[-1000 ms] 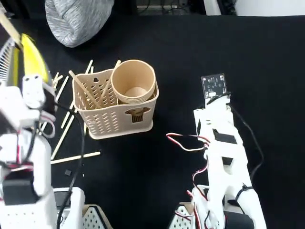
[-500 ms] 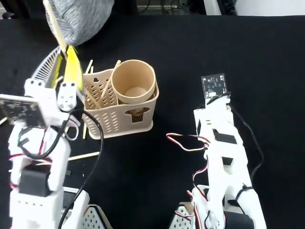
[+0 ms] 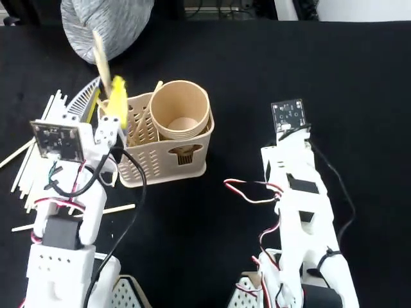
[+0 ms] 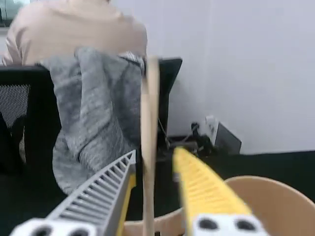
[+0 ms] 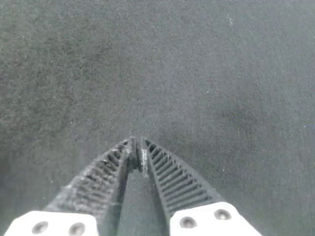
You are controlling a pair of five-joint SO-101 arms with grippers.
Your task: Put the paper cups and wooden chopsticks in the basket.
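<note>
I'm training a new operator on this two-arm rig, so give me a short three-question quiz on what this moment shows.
1. True or false: the right gripper is wide open.
2. In a word or two: what does the left gripper grip?
3. Where are the paper cups?
A. in the left gripper
B. in the basket
C. in the right gripper

Key:
1. False; its fingers are shut, with nothing between them.
2. A wooden chopstick.
3. B.
</note>
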